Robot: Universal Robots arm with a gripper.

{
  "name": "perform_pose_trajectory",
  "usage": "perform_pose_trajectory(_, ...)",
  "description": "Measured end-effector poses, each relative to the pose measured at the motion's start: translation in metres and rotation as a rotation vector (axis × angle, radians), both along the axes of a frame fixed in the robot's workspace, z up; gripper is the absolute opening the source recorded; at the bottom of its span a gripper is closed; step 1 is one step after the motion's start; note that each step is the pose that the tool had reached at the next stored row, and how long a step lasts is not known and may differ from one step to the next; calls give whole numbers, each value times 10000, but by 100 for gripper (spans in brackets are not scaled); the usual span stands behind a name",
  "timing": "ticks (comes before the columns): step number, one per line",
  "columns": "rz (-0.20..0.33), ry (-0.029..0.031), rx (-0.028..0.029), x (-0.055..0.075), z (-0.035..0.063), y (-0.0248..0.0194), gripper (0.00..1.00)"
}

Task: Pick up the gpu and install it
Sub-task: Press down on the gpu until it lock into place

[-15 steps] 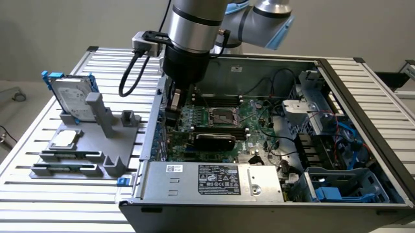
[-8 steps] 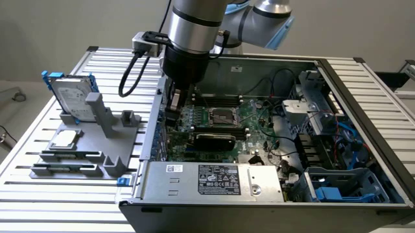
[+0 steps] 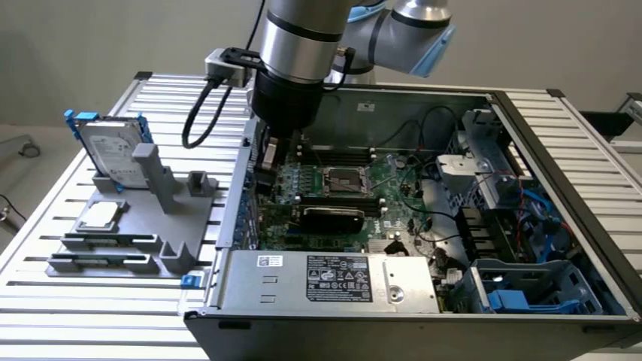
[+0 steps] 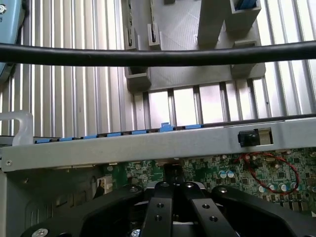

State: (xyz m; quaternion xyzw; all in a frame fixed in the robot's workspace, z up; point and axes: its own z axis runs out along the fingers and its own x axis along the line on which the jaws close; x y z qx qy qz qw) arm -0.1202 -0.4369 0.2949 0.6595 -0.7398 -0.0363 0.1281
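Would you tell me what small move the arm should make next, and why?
Probably a slow, straight lift out of the grey metal computer case. The gripper is shut, nothing visibly held, low beside the case's wall, while the black-shrouded green gpu card appears seated on the motherboard.

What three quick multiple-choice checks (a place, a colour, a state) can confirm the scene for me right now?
1. Where is the hard drive?
A. inside the computer case
B. standing on the grey fixture
C. in the gripper

2. What colour are the hard drive's rails?
A. red
B. yellow
C. blue

3. How are the gripper's fingers?
A. shut
B. spread wide
C. clamped on the CPU chip

Answers:
1 B: the hard drive stands on the grey fixture, to the exterior view's left of the computer case.
2 C: the rails are blue.
3 A: the gripper has its fingers together above the motherboard.
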Motion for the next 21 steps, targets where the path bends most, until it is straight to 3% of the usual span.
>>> perform_pose_trajectory(15, -805, 4, 0, -18, -3, 7, 11)
perform_pose_trajectory(21, -1015, 41, -9, -19, -3, 0, 11)
